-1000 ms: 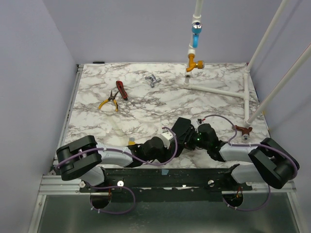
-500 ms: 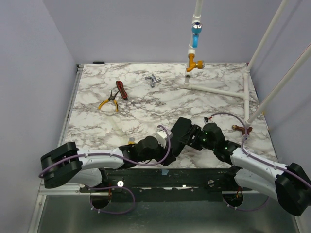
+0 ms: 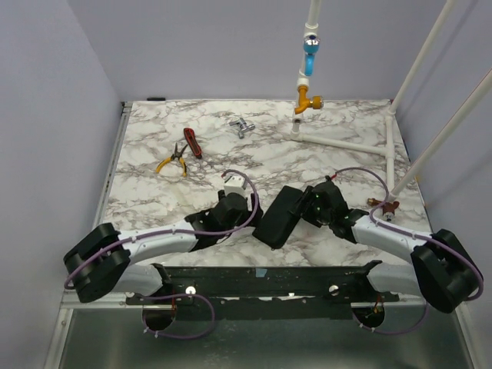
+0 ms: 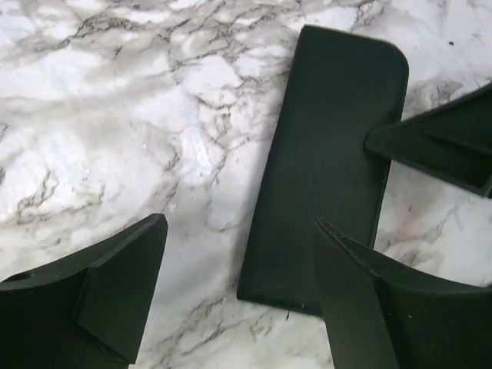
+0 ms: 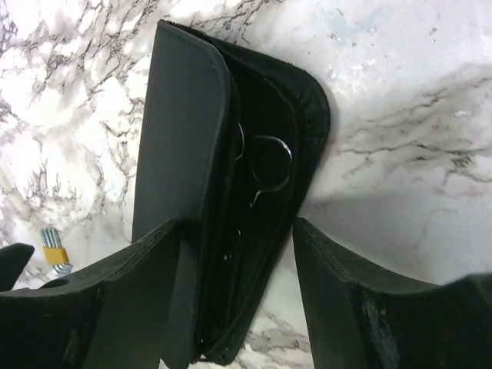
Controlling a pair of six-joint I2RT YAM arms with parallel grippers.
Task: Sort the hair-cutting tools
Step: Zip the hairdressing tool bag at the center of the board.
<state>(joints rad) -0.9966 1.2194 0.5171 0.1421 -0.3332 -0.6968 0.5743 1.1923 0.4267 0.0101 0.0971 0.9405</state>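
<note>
I see the left claw (image 4: pixel 238 227) wide, hanging over the surface (image 4: pixel 115 115) just beside the black case (image 4: pixel 330 146). The right claw (image 5: pixel 237 224) is spread too, fingers astride the case's open edge; can't tell if they touch. The scissors (image 5: pixel 265 173) sit inside the half-open case, loops showing.

Left arm (image 3: pixel 154 244) and right arm (image 3: pixel 392 234) low, angled inward near the white marble table (image 3: pixel 346 165) front edge. Left gripper (image 4: pixel 238 227) jaws wide apart, right gripper (image 5: pixel 237 224) jaws apart.
</note>
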